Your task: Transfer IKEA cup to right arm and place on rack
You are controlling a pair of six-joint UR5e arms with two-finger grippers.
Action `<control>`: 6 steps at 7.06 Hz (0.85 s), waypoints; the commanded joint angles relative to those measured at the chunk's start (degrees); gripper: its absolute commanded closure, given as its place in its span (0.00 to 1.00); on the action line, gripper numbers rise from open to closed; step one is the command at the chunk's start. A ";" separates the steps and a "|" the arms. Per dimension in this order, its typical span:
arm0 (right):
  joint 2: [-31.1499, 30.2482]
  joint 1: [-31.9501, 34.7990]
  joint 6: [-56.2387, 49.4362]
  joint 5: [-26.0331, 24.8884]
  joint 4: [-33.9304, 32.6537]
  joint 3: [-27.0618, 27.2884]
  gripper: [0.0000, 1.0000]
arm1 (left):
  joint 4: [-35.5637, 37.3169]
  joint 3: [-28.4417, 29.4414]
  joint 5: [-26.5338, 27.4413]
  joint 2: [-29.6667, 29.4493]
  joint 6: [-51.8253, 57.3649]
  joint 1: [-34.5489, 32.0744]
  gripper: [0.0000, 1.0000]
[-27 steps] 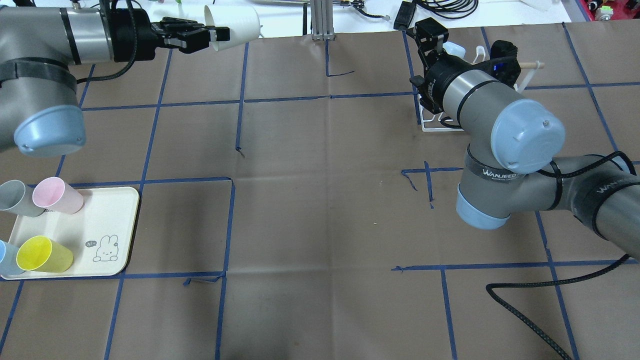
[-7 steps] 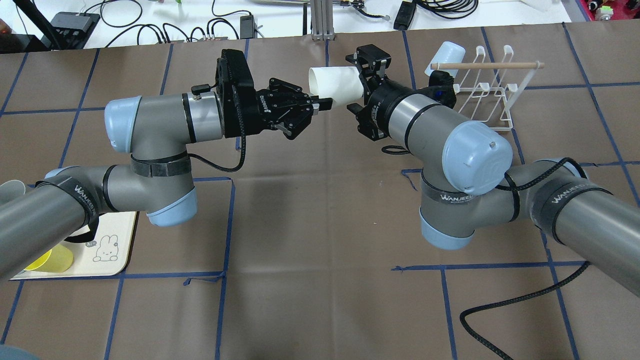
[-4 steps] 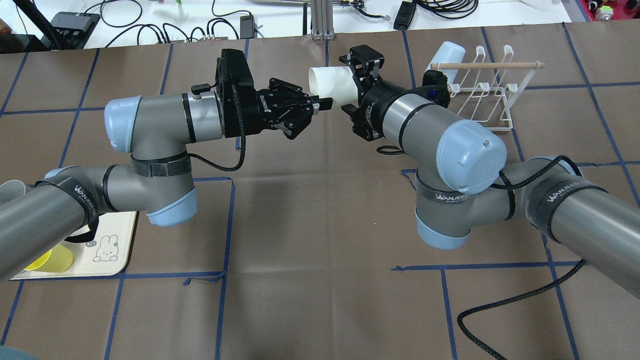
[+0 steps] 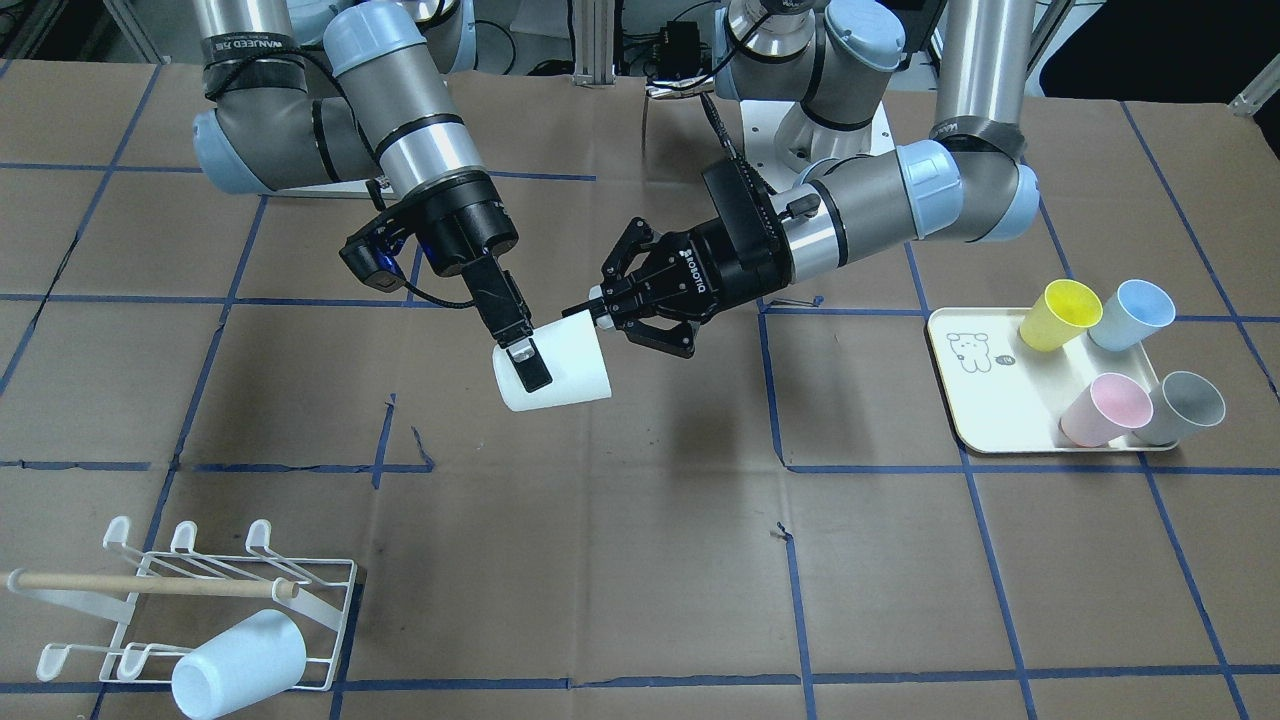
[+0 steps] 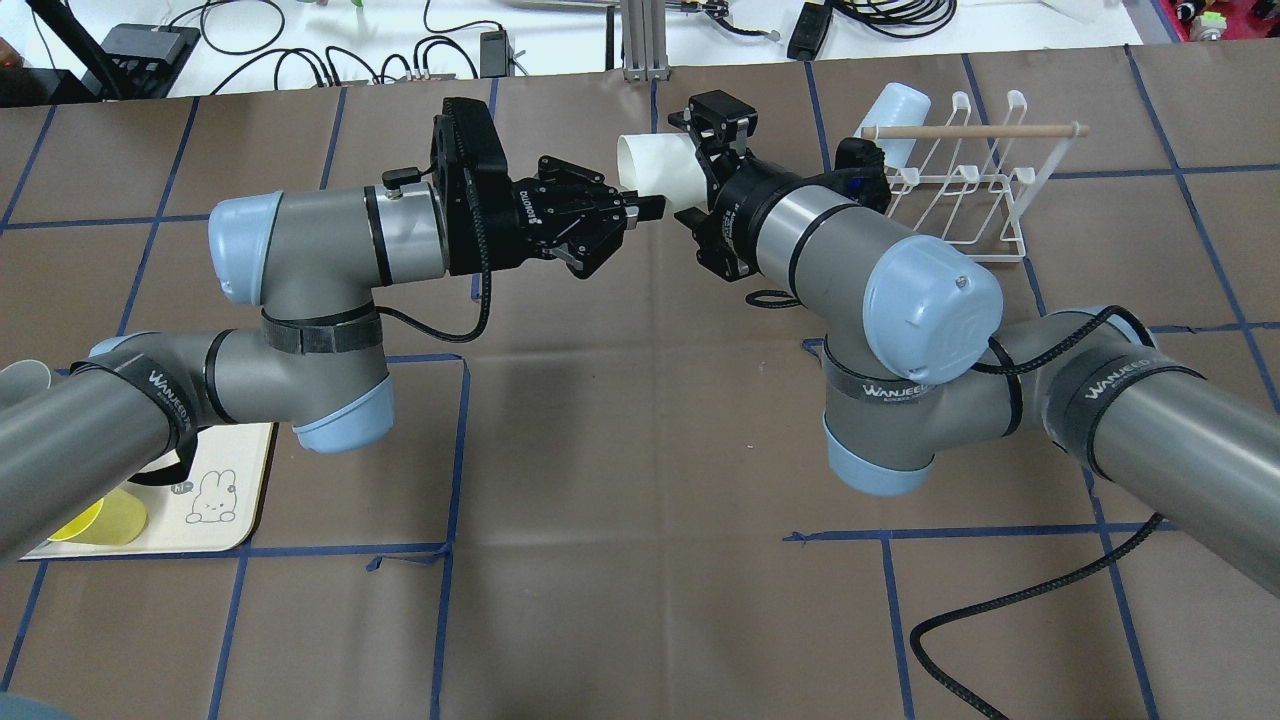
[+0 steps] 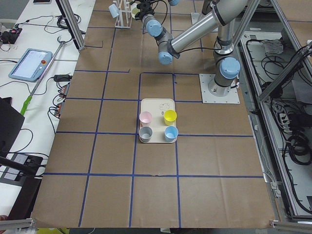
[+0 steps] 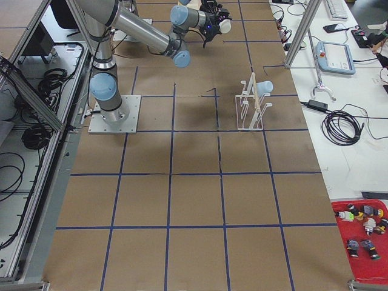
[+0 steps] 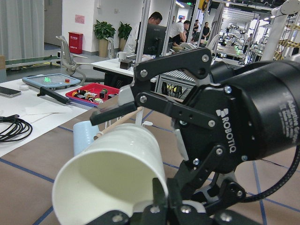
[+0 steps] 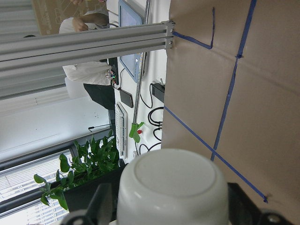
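The cup (image 4: 565, 375) lies horizontal, mouth toward the left hand (image 4: 592, 301), which pinches its rim; the right hand (image 5: 697, 170) straddles its base end, spread, apparently not yet clamped.

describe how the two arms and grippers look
The left arm and right arm are silver-grey tubes with light-blue joint caps and black straps lettered WANJEED. Each ends in a black two-finger gripper; the left gripper reads ROBOTIQ in white. A black braided cable trails from the right arm.
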 commanded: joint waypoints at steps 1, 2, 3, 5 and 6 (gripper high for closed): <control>0.04 -0.03 -0.42 0.64 -0.03 0.07 0.47 | 0.02 0.00 0.00 0.09 -0.59 0.00 0.92; -0.05 -0.03 -0.51 0.73 -0.03 0.08 0.55 | 0.02 0.00 0.00 0.18 -0.69 0.00 0.91; -0.05 -0.03 -0.59 0.82 -0.03 0.08 0.58 | -0.07 0.17 0.09 0.09 -1.12 0.00 0.86; -0.05 -0.03 -0.51 0.82 0.06 0.08 0.58 | 0.02 0.62 0.27 0.00 -2.62 0.00 0.47; -0.05 -0.03 -0.59 0.82 0.06 0.08 0.58 | 0.02 0.62 0.18 -0.08 -2.80 0.00 0.28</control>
